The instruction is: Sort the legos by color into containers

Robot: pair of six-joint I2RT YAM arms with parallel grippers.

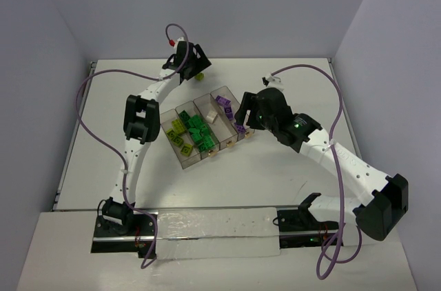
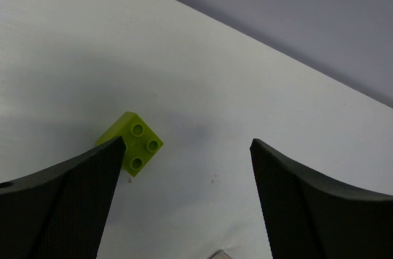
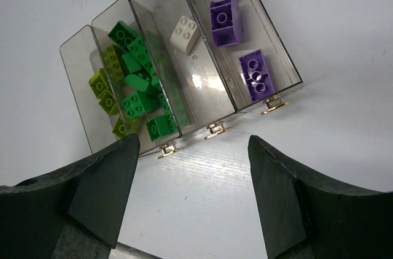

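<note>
A lone yellow-green lego (image 2: 138,145) lies on the table at the back (image 1: 200,76). My left gripper (image 2: 187,142) hangs over it, open, and the brick sits just off the tip of the left finger (image 2: 92,191), outside the gap. The containers (image 3: 202,87) form one clear tray (image 1: 183,161) at mid-table. Its compartments hold yellow-green legos (image 3: 103,94), dark green legos (image 3: 138,81), one white lego (image 3: 184,35) and purple legos (image 3: 226,21). My right gripper (image 3: 193,142) is open and empty, above the tray's right edge, at the purple end (image 1: 242,115).
White walls close the table at the back and on both sides. Purple cables loop from each arm over the table's left and right parts. The left arm (image 1: 141,122) stretches along the tray's left side.
</note>
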